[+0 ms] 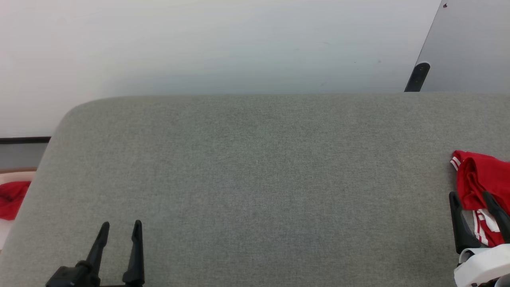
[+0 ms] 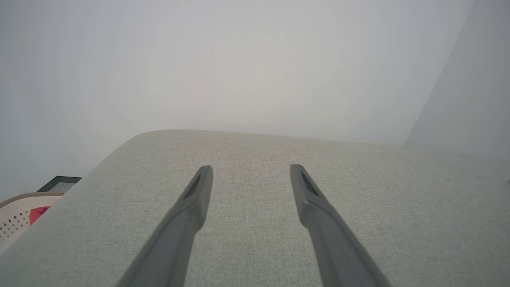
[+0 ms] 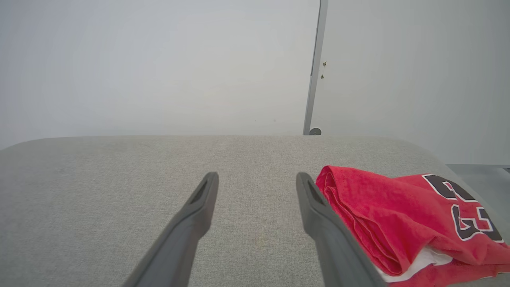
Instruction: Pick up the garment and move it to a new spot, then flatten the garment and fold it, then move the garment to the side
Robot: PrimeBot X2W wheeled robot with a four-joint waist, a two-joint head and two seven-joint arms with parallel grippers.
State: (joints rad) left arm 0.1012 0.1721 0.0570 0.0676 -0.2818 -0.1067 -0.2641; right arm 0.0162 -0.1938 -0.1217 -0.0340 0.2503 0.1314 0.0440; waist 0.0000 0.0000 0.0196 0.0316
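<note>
Nearest the robot, the left claw (image 1: 121, 225) is hovering low over the bare grey fabric-covered worktop (image 1: 255, 171), its two dark fingers standing wide apart and gripping nothing. The right claw (image 3: 257, 177) is likewise gaping fully and carrying nothing; in the right wrist view only grey fabric is showing between its fingers. The red basketball jersey (image 3: 398, 211) is lying bunched at the worktop's right end, just beside the outer face of that claw's right-hand finger and not between the fingers. Whether the finger is brushing the cloth cannot be told. In the head view the jersey (image 1: 480, 175) is running off the right edge, its striped trim and near folds showing around the right claw (image 1: 469, 196). It is looking light, limp and thin, likely sagging and sliding out of shape once lifted, so a pinch on the thick rolled fold at its left side, or on a trimmed hem, is seeming the safer hold. The black numerals are facing up and white lining is peeking out at the near edge. Further off to the left, beyond the worktop's edge, a red cloth scrap (image 1: 12, 199) is lying apart.
</note>
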